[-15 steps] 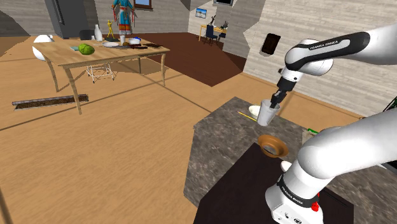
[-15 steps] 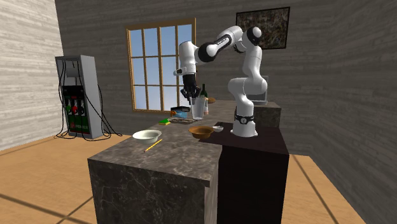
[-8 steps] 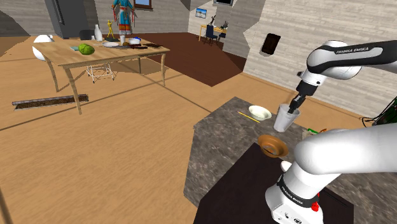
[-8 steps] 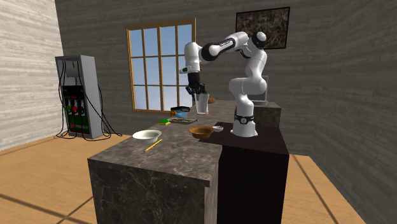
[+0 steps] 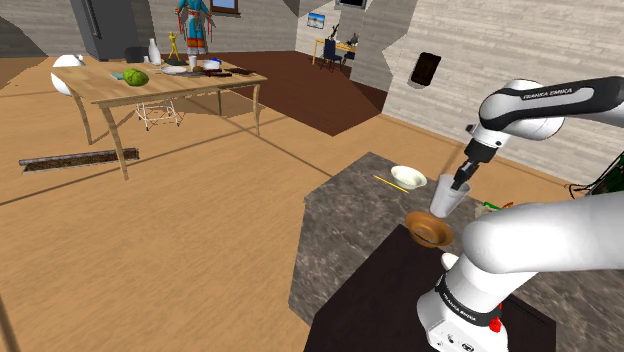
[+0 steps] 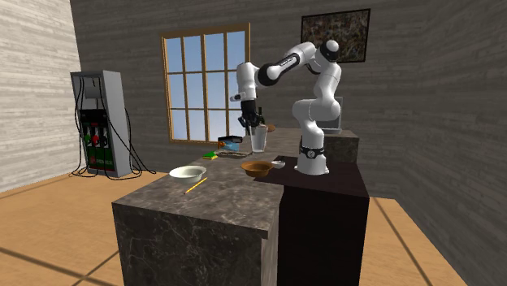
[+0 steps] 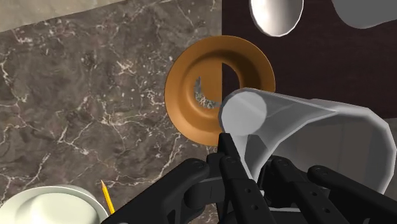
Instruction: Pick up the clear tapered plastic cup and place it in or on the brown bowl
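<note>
A dark marble counter (image 5: 345, 215) bears a white bowl (image 5: 408, 177) near 1 edge, with 1 yellow pencil (image 5: 386, 182) lying just beside it. Well apart from the counter, across the wood floor, stands a wooden table (image 5: 170, 90). A fuel pump (image 6: 99, 122) and a window (image 6: 205, 85) lie beyond the counter.

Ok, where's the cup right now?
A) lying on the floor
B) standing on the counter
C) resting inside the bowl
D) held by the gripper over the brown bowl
D: the gripper clasps the cup by its rim, in the air over the brown bowl.
</note>
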You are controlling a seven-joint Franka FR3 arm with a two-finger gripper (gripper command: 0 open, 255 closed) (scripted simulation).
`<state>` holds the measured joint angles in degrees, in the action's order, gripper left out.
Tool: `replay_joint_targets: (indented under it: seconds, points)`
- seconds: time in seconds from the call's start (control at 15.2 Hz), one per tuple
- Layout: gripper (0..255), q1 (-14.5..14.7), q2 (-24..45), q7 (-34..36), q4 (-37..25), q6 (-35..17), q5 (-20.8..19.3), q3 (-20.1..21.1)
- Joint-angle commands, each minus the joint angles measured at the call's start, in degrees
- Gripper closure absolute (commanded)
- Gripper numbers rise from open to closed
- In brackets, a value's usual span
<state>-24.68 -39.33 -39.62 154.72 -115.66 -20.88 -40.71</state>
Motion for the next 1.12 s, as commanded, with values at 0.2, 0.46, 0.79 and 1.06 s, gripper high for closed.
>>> replay_joint_targets:
  seconds: [0.2,0.46,0.79,1.06]
  points:
    - [255,0.51,2.78,-0.56,2.16,-4.99,-0.82,-2.31]
    - [255,1.17,5.37,-1.08,3.71,-9.14,-1.26,-4.26]
    - [255,2.19,8.46,-1.78,5.07,-13.57,-1.42,-6.44]
    - [255,2.2,8.48,-1.79,5.06,-13.58,-1.41,-6.44]
